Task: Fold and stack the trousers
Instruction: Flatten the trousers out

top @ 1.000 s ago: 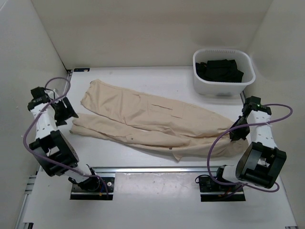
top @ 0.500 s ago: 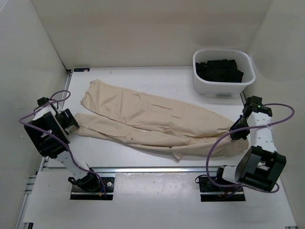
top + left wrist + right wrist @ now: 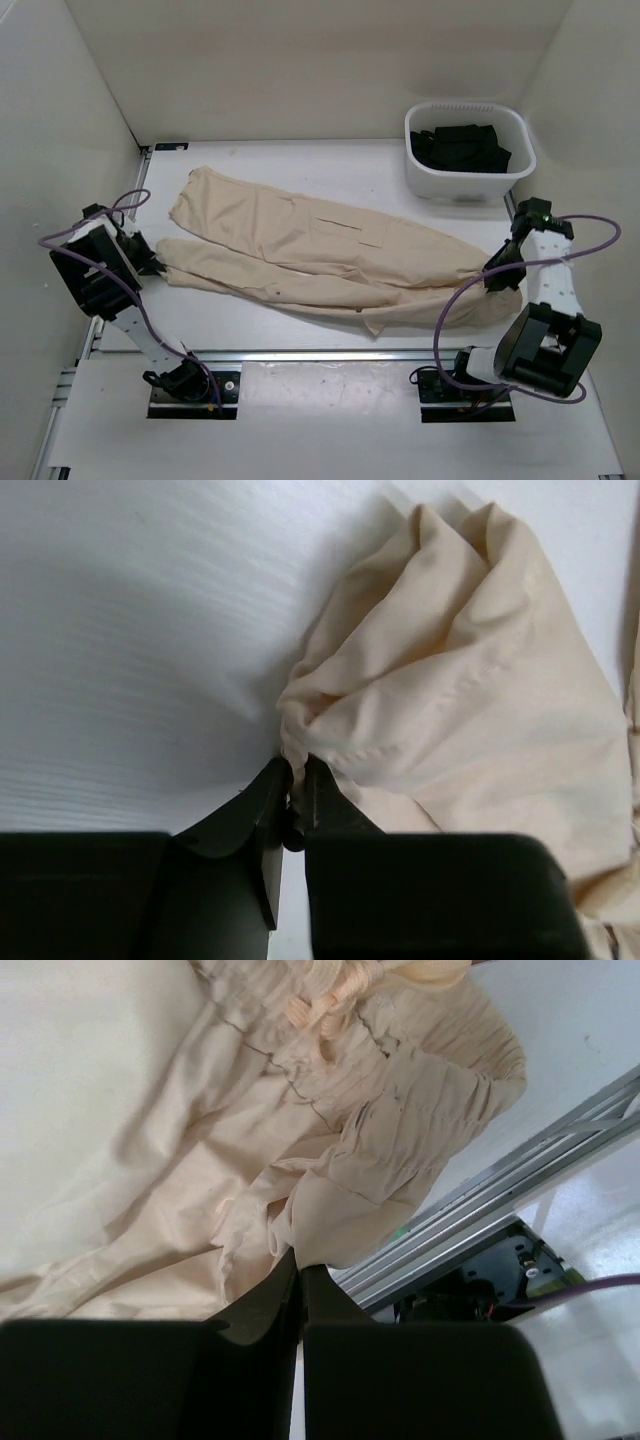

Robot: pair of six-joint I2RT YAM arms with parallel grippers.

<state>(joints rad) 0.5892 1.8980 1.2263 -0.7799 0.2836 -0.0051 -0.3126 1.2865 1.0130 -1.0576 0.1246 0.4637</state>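
Note:
The beige trousers [image 3: 320,245] lie spread flat, running diagonally from the legs at the far left to the waist at the near right. My left gripper [image 3: 150,265] sits at the cuff of the nearer leg. In the left wrist view its jaws [image 3: 297,775] are shut on a bunched fold of that cuff [image 3: 450,700]. My right gripper [image 3: 503,280] is at the waist end. In the right wrist view its jaws [image 3: 300,1260] are shut on an edge of the gathered waist cloth [image 3: 400,1130].
A white basket [image 3: 468,184] holding dark folded clothes [image 3: 462,145] stands at the back right, just behind the right arm. An aluminium rail [image 3: 320,357] runs along the near edge. White walls close in on both sides.
The left arm dropped down and in to the nearer leg's cuff, and its jaws went from open to shut on the cloth. The right arm barely shifted.

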